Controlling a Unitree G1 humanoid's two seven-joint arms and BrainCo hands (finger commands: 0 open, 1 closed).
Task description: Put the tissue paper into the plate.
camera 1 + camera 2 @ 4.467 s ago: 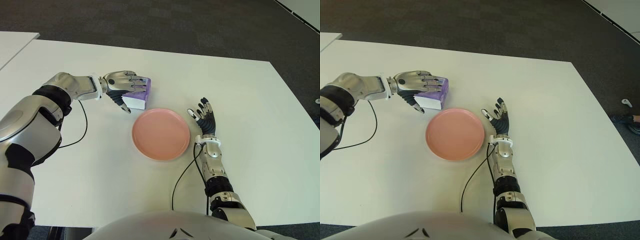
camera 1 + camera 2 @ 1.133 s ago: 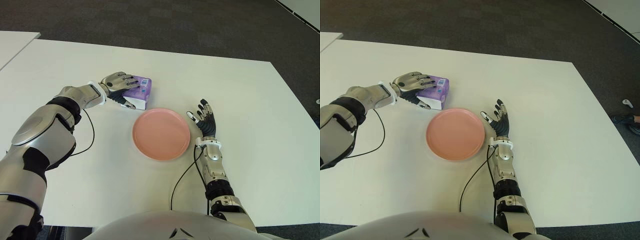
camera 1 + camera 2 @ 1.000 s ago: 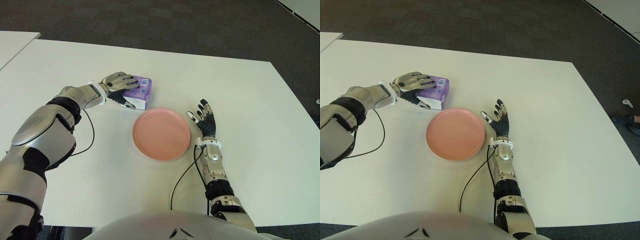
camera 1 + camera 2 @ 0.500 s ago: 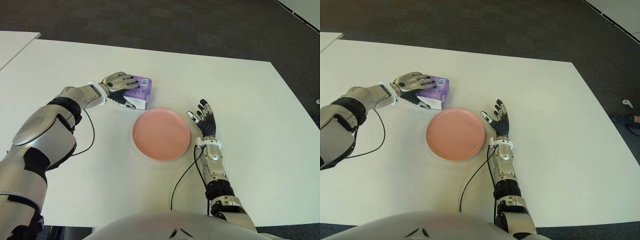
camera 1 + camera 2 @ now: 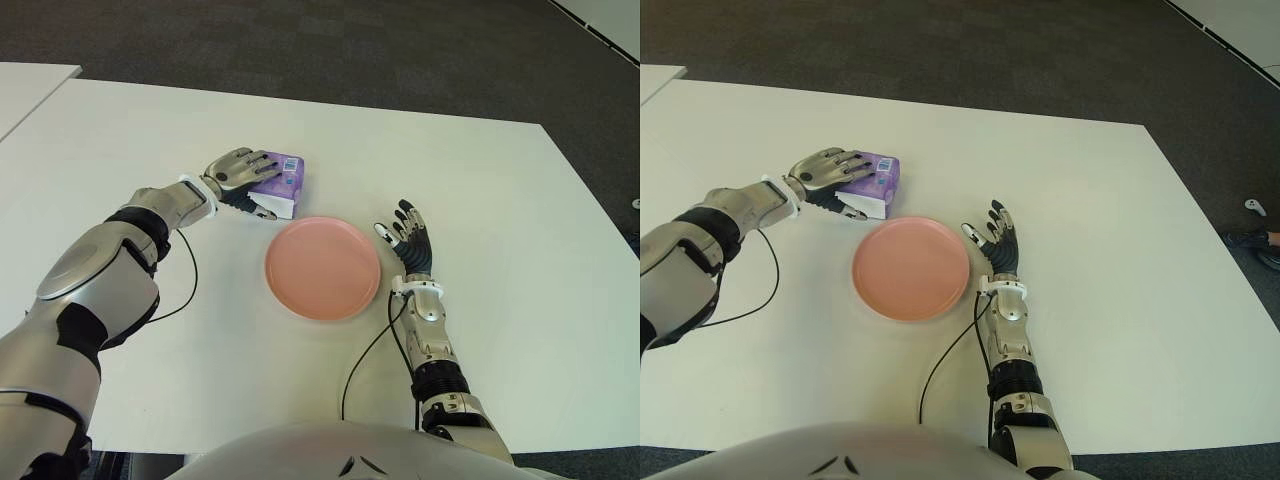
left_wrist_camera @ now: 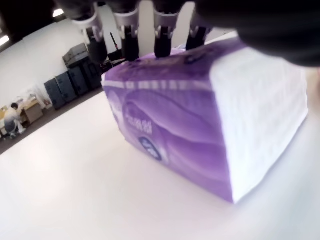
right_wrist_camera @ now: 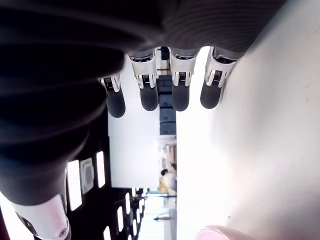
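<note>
One purple tissue pack [image 5: 275, 184] lay on the white table [image 5: 520, 220] toward its far edge, beside the empty pink plate [image 5: 322, 267], under the open left hand [image 5: 240, 175] and unlifted, while the right hand [image 5: 408, 238] showed splayed beside the plate's right side.

Bare table [image 5: 480, 180] btwn tissue pack [image 5: 279, 183] & plate [image 5: 322, 267] (nothing blocking).
</note>
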